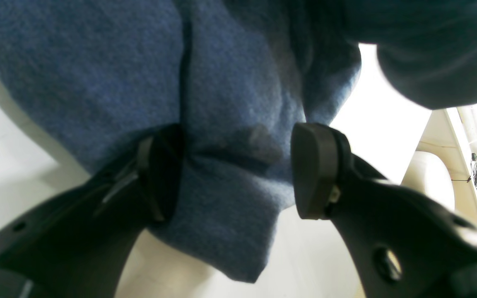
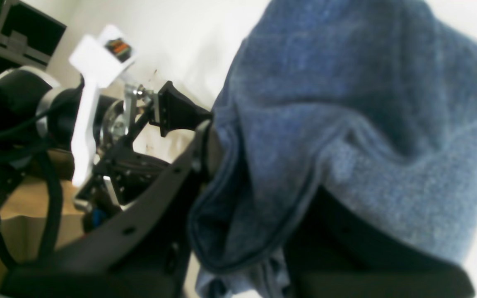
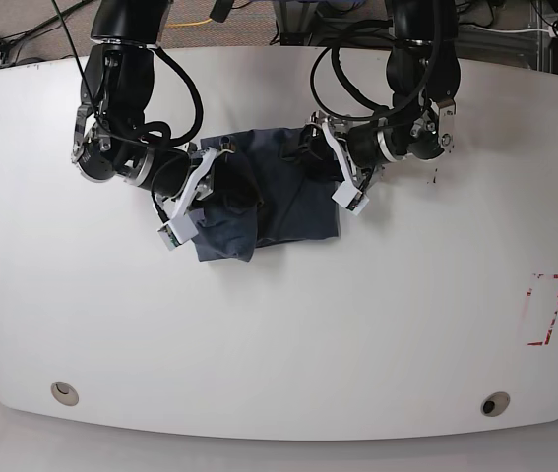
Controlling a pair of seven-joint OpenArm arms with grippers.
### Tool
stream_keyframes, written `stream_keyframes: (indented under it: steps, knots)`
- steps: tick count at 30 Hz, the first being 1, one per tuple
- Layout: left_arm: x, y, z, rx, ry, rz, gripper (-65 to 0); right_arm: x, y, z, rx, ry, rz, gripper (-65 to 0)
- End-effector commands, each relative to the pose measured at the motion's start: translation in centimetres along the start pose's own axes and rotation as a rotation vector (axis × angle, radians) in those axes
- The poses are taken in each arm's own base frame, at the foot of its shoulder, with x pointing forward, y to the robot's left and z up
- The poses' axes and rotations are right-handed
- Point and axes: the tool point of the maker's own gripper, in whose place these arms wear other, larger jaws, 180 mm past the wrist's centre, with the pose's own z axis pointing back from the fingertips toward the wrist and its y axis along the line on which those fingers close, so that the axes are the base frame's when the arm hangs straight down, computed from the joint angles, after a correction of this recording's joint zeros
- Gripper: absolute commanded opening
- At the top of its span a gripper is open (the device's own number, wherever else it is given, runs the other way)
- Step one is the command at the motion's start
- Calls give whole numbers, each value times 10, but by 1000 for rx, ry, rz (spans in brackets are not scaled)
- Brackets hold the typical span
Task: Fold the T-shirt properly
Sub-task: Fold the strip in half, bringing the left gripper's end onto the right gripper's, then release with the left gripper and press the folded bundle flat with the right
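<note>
The T-shirt (image 3: 283,211) is a slate-blue bundle, partly folded, at the back middle of the white table (image 3: 279,344). In the base view my right gripper (image 3: 227,185) is at the shirt's left side, with a flap hanging from it. The right wrist view shows that gripper (image 2: 263,165) shut on the T-shirt (image 2: 346,103), hemmed cloth draped over its fingers. My left gripper (image 3: 310,147) is at the shirt's back right edge. In the left wrist view it (image 1: 238,174) stands open, a fold of T-shirt (image 1: 97,74) between its pads, touching the left one.
A red rectangular mark (image 3: 544,310) is on the table at the right. Two round holes (image 3: 62,393) (image 3: 495,404) sit near the front edge. The other arm's wrist (image 2: 110,124) shows close by in the right wrist view. Cables hang behind the table.
</note>
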Motion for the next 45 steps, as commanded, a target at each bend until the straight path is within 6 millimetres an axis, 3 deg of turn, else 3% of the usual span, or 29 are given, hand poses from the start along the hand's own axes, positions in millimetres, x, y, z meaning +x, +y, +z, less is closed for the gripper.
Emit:
stream_keyframes:
  steps: [1,5,8,16,19,27,33,38,43,45]
  knots:
    - [-16,4,0,28,82,-9,-267,19,3,-1,28,-72,7,-650]
    - [-13,3,1,28,74,-15,-267,23,5,-17,70,-80,-8,-640]
    - [-13,3,1,27,73,-16,-267,17,6,-25,91,-54,-3,-555]
    - [0,2,6,38,44,-44,-267,6,28,-40,160,14,62,-147]
    - [13,0,12,50,14,-79,-267,3,25,-38,153,32,76,-75]
    - [33,-12,31,73,-61,-143,-267,14,32,-32,154,8,123,-68]
    - [56,-15,71,85,-242,-104,-281,21,36,-24,148,-3,169,-68]
    - [67,1,118,145,-298,-151,-378,15,34,-27,148,9,148,-68]
    - [63,30,162,222,-303,-152,-379,-3,24,-42,129,52,93,-73]
    - [60,41,181,263,-315,-137,-379,-7,23,-48,116,64,90,-105]
